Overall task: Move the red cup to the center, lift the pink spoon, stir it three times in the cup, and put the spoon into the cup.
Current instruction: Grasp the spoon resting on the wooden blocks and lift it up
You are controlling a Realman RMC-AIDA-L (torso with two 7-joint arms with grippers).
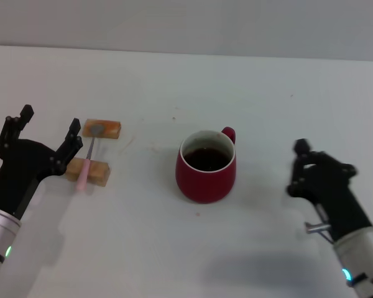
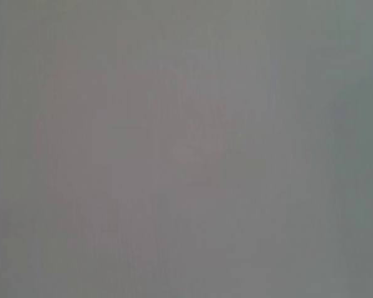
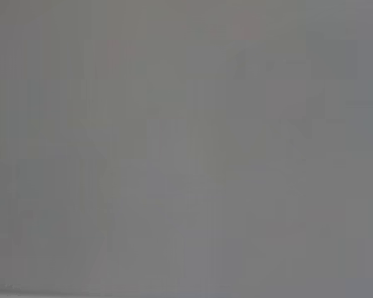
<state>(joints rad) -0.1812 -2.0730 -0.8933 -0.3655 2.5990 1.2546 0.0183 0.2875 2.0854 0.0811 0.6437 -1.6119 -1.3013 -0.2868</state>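
The rounded dark-red ceramic cup [image 1: 206, 166], white inside and holding dark liquid, stands near the middle of the plain white counter [image 1: 174, 248]. Its loop handle points away from me and a little to my right, so I judge the first step, bringing it to the center, as good as done.

The small pink-handled spoon [image 1: 87, 159] with its thin metal neck and grey bowl lies well off to the left of the cup. It bridges two tan wooden blocks: the far block [image 1: 103, 128] carries the bowl, the near block [image 1: 89, 170] carries the handle. I take that propping to be deliberate: it keeps the slim handle off the flat surface, leaving room for fingers to close round it.

My left gripper [image 1: 46, 133] sits just beside those blocks, on their left. Its fingers [image 1: 73, 138] are spread wide and hold nothing; one tip is close by the near block and spoon handle. That spread suits a pinch across the handle, which I judge to be the next move.

My right gripper [image 1: 308, 164] rests on the right, apart from the cup, carrying nothing that I can see; it is closed. Both wrist views show only a featureless grey.
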